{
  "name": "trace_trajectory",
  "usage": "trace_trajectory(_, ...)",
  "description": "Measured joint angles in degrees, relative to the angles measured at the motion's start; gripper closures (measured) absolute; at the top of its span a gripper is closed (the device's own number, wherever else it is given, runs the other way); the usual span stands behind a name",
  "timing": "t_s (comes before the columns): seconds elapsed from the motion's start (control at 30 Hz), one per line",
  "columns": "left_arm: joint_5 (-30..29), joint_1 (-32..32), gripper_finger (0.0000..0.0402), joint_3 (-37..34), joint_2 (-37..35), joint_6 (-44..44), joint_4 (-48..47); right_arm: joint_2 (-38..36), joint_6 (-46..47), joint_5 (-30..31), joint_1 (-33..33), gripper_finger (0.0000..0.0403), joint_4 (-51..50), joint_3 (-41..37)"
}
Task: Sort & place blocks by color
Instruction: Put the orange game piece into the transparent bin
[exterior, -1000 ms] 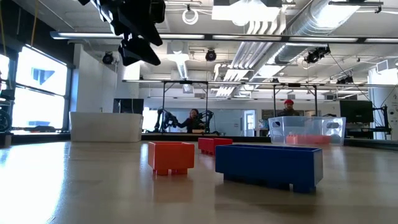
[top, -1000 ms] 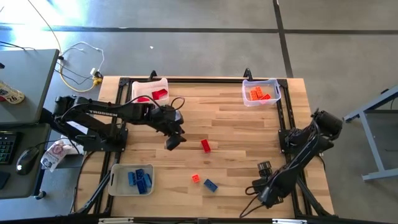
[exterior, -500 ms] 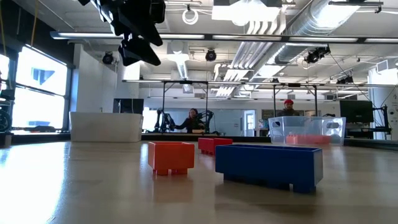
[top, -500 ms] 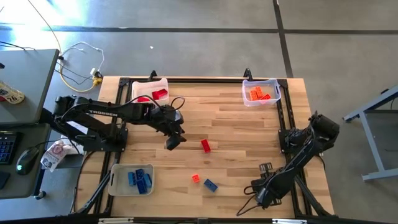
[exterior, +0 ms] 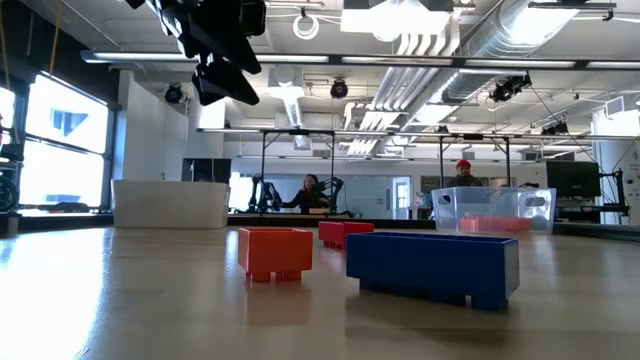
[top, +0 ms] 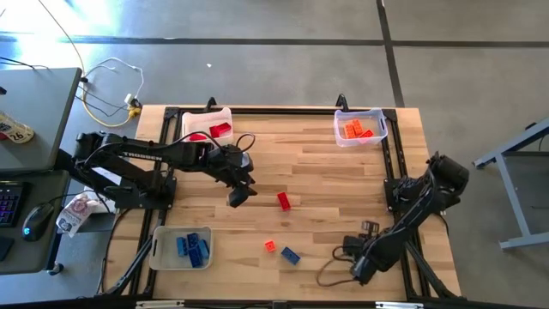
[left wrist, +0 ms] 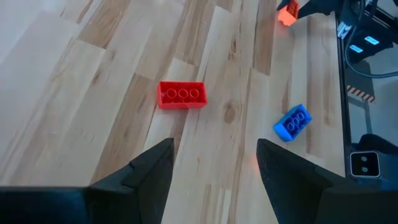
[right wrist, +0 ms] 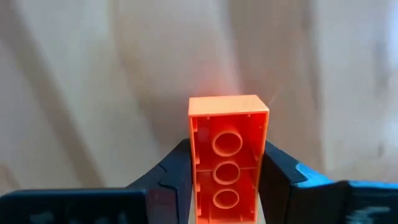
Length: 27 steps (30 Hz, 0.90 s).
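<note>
Right tool (right wrist: 227, 180) clenched on an orange brick (right wrist: 227, 155); left tool (left wrist: 214, 162) released above a red brick (left wrist: 181, 95).

Grey concrete floor (top: 257, 51) with dark seam lines running across it. Pale wood-plank surface (top: 317, 172) framed in black rails. Off to one side, a grey desk (top: 34, 112) carrying a keyboard (top: 7, 202) and a mouse (top: 34, 221); white and yellow cables (top: 111, 86) loop on the floor beside it. Far side of the room: exposed silver ducts (exterior: 440, 40) and strip lights overhead, bright windows (exterior: 60, 150) on one wall, black frame rigs, two people (exterior: 310, 192) at a distance.
</note>
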Motion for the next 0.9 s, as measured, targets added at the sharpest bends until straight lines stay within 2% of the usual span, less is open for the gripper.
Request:
trace_trajectory(0.13,0.00,0.00,0.0188,0.00,0.00,0.32,0.27,-0.97,4.07,5.31,-2.12,0.0293,0.14,-0.09)
trace_trajectory(0.37,0.00,0.00,0.0188,0.00,0.00,1.46,0.31,-2.96,4.31,12.34,-9.32,0.0293,0.08,-0.09)
trace_trajectory(0.9,0.00,0.00,0.0188,0.00,0.00,1.50,0.36,-10.28,-12.33,25.68,-32.73,0.0293,-0.45,-0.04)
